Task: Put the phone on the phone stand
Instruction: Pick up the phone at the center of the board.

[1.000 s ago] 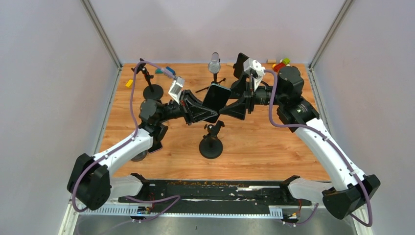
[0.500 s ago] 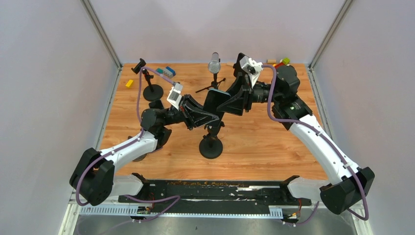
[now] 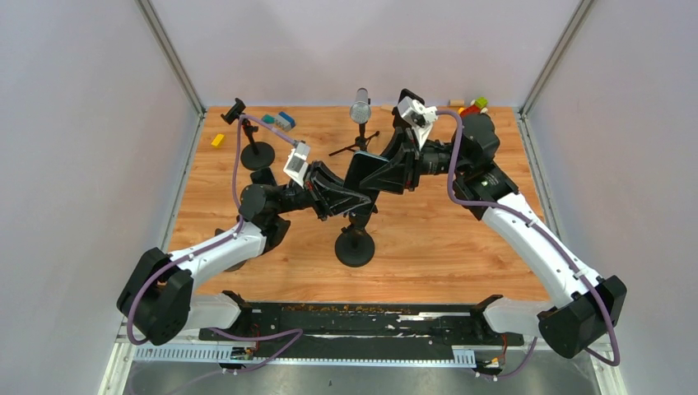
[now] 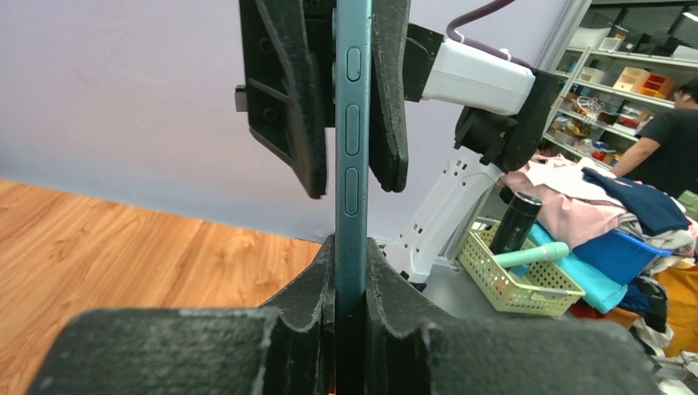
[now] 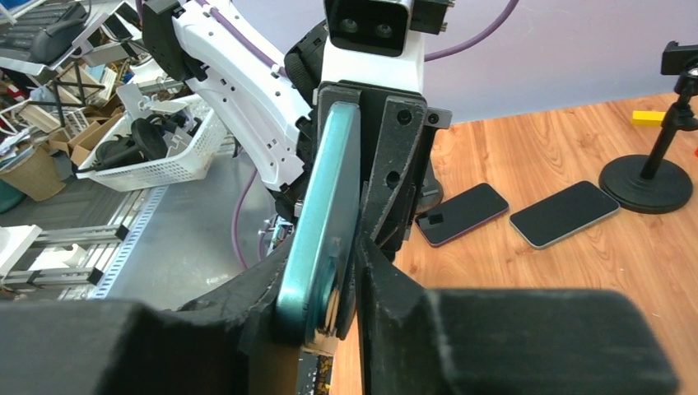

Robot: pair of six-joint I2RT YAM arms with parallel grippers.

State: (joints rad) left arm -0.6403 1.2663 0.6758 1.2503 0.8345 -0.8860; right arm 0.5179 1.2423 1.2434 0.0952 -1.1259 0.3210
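Both arms stretch inward above the wooden counter (image 3: 461, 247). The left tool (image 4: 351, 255) clamps one end of the teal-edged phone (image 4: 352, 148), and the right tool is around the other end but not yet closed on it.

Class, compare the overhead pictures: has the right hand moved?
Yes. The right hand shifted left and farther back, nearer the microphone, and is now around the phone.

the left arm (image 3: 216, 249) and right arm (image 3: 527, 234) are white with black joints and purple cables (image 3: 235, 164). the left gripper (image 4: 350, 280) and right gripper (image 5: 350, 247) are black.
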